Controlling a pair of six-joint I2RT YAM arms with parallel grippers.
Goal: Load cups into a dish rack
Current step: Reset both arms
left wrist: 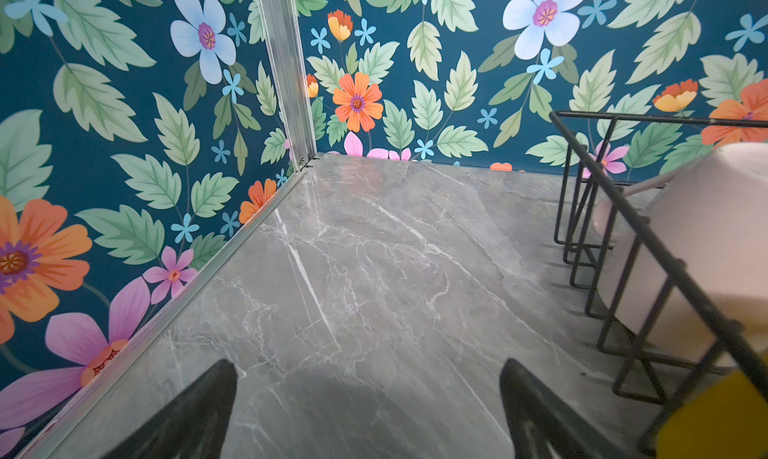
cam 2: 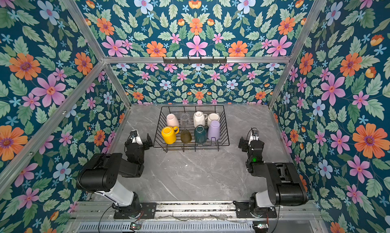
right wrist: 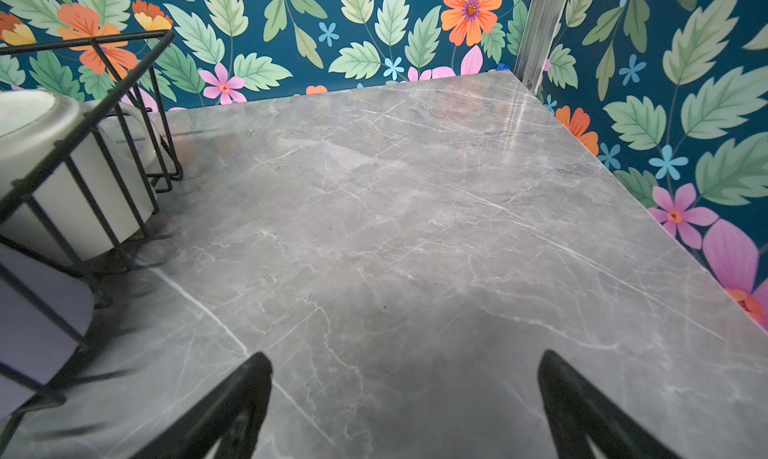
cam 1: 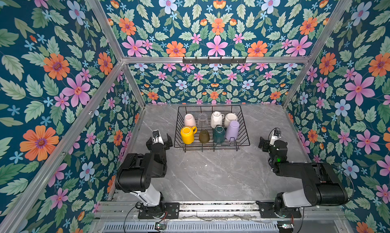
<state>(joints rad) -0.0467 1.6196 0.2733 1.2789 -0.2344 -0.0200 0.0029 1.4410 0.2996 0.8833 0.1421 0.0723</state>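
Loading is being judged as finished: all eight cups, among them a yellow ceramic mug (cam 1: 187, 134), a lilac tapered tumbler (cam 1: 232, 130) and a clear glass (cam 1: 202, 119), are being carried inside the rectangular black wire dish rack (cam 1: 177, 126) on the grey marbled tabletop (cam 1: 211, 175). Nothing is being gripped: the left gripper (left wrist: 369, 365) and right gripper (right wrist: 403, 359) are being held wide open and empty beside the rack. Any withdrawal is best being steered away from the wire walls, so no cup is being nudged.
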